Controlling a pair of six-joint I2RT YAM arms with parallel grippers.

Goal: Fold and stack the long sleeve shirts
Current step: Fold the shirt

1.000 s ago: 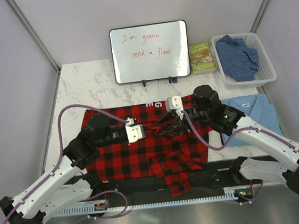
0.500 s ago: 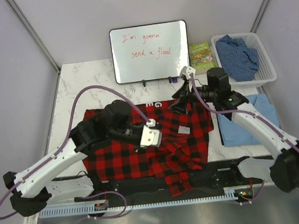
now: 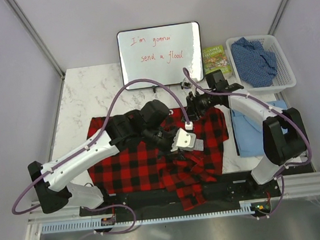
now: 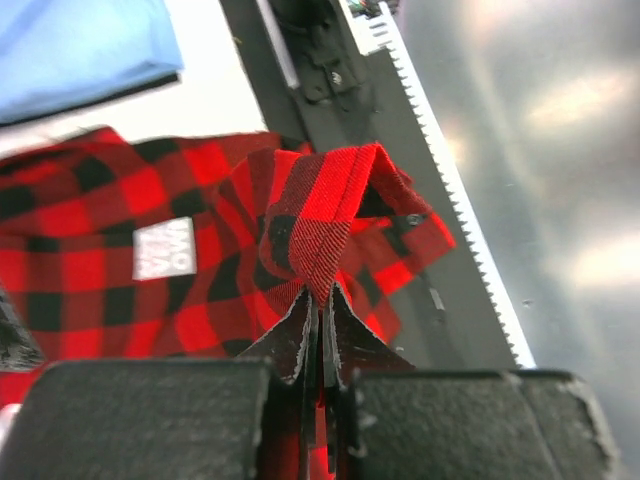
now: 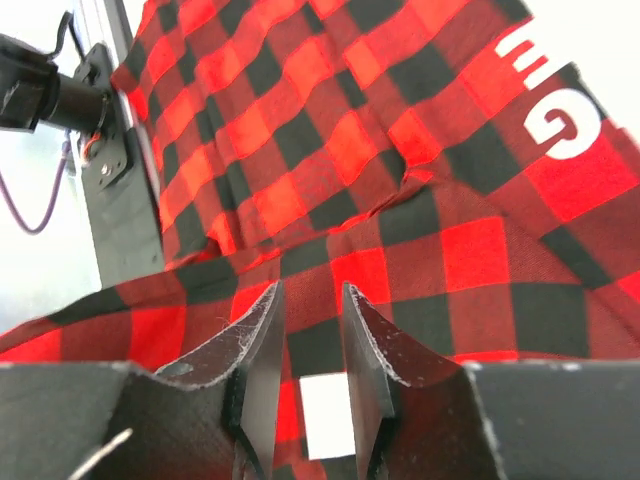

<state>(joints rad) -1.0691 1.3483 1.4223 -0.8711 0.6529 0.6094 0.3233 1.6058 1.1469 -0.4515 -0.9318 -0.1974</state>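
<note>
Left wrist: left hand (image 4: pixel 320 295) pinches flannel (image 4: pixel 320 210) fold; right hand (image 5: pixel 308 300) narrowly parted, empty. Flannel mid-fold, blue shirt (image 3: pixel 245 139) folded, speckled shirt (image 3: pixel 254 58) in basket (image 3: pixel 285 81).

Flannel (image 3: pixel 130 163) matt woven cloth; table (image 3: pixel 88 93) glossy marble-look; basket (image 3: pixel 283 61) plastic mesh.

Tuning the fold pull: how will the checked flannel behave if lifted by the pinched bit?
Likely floppy: the flannel folds in a tent at the left gripper and droops either side. Probably trails and bunches rather than moving whole; it lies rumpled. Grip seems secure, jaws shut on doubled cloth.
</note>
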